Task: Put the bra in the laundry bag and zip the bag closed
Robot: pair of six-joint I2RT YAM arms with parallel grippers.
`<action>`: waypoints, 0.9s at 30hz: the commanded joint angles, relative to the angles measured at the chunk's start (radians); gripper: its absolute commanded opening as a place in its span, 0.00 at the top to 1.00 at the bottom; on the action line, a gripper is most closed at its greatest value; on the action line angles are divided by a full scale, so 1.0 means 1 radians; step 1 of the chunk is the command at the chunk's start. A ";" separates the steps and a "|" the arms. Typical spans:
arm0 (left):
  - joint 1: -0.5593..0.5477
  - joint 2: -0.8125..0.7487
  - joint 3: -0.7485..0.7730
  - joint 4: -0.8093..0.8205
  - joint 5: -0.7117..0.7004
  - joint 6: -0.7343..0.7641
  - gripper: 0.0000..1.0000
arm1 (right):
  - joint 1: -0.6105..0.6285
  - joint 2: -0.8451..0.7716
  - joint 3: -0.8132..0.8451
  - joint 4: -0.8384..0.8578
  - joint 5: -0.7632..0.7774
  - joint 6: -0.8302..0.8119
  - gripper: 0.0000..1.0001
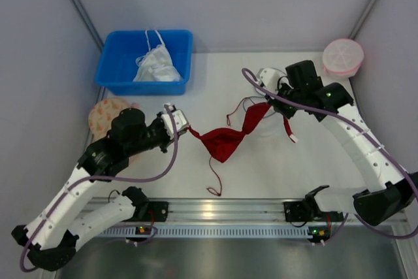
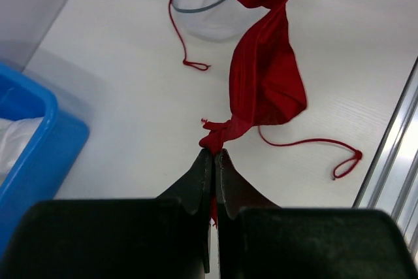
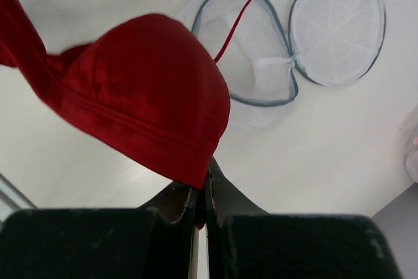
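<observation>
So my left tool (image 2: 214, 152) and right tool (image 3: 204, 177) pinch the dark-red fabric bra (image 1: 225, 142); the round white mesh laundry bag (image 3: 334, 25) waits open, empty.

Left arm (image 1: 68, 204) and right arm (image 1: 362, 145): white shells, black joint housings. A purple cable (image 1: 175, 142) trails behind left claw (image 2: 214, 152) and right claw (image 3: 204, 176); black wedge fingers (image 2: 198, 184) taper forward.

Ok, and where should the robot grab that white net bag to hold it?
Probably the dark rim of the laundry bag, on its deeper open half, coming straight down with one finger inside and one outside. The bag lies open and flat, and the rim looks like the only stiff edge to pinch.
</observation>
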 commanded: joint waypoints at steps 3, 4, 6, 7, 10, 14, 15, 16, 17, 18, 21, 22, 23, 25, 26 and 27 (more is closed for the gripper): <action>0.036 -0.218 -0.003 -0.096 -0.182 -0.020 1.00 | -0.007 -0.111 0.036 -0.206 -0.084 -0.083 1.00; 0.048 -0.246 0.000 -0.102 -0.211 -0.014 1.00 | -0.003 -0.126 0.036 -0.230 -0.109 -0.095 1.00; 0.054 -0.327 0.014 -0.146 -0.259 0.009 1.00 | 0.004 -0.135 0.043 -0.325 -0.144 -0.111 1.00; 0.053 -0.350 0.018 -0.163 -0.302 0.015 1.00 | 0.009 -0.141 0.044 -0.361 -0.185 -0.121 1.00; 0.054 -0.418 0.024 -0.253 -0.322 0.023 1.00 | 0.038 -0.151 0.018 -0.480 -0.302 -0.154 1.00; 0.059 -0.496 0.006 -0.335 -0.235 0.050 1.00 | 0.104 -0.175 -0.091 -0.517 -0.419 -0.141 1.00; 0.059 -0.508 0.000 -0.343 -0.227 0.054 1.00 | 0.116 -0.180 -0.117 -0.516 -0.452 -0.149 1.00; 0.059 -0.519 -0.015 -0.344 -0.235 0.058 1.00 | 0.121 -0.178 -0.169 -0.517 -0.469 -0.149 1.00; 0.060 -0.531 -0.023 -0.344 -0.242 0.060 1.00 | 0.125 -0.174 -0.192 -0.516 -0.477 -0.163 1.00; 0.062 -0.530 -0.031 -0.344 -0.250 0.057 1.00 | 0.138 -0.158 -0.215 -0.513 -0.477 -0.181 1.00; 0.062 -0.507 -0.069 -0.337 -0.299 0.037 1.00 | 0.151 -0.070 -0.275 -0.499 -0.497 -0.218 1.00; 0.060 -0.493 -0.096 -0.311 -0.320 0.020 1.00 | 0.153 -0.037 -0.269 -0.476 -0.506 -0.226 1.00; 0.060 -0.490 -0.115 -0.292 -0.369 0.017 1.00 | 0.153 -0.004 -0.257 -0.464 -0.509 -0.233 1.00; 0.060 -0.487 -0.156 -0.233 -0.397 0.026 1.00 | 0.153 0.075 -0.197 -0.441 -0.506 -0.249 1.00; 0.060 -0.490 -0.167 -0.212 -0.402 0.030 1.00 | 0.153 0.090 -0.175 -0.418 -0.505 -0.252 1.00; 0.059 -0.487 -0.175 -0.199 -0.391 0.035 1.00 | 0.153 0.101 -0.157 -0.405 -0.491 -0.258 1.00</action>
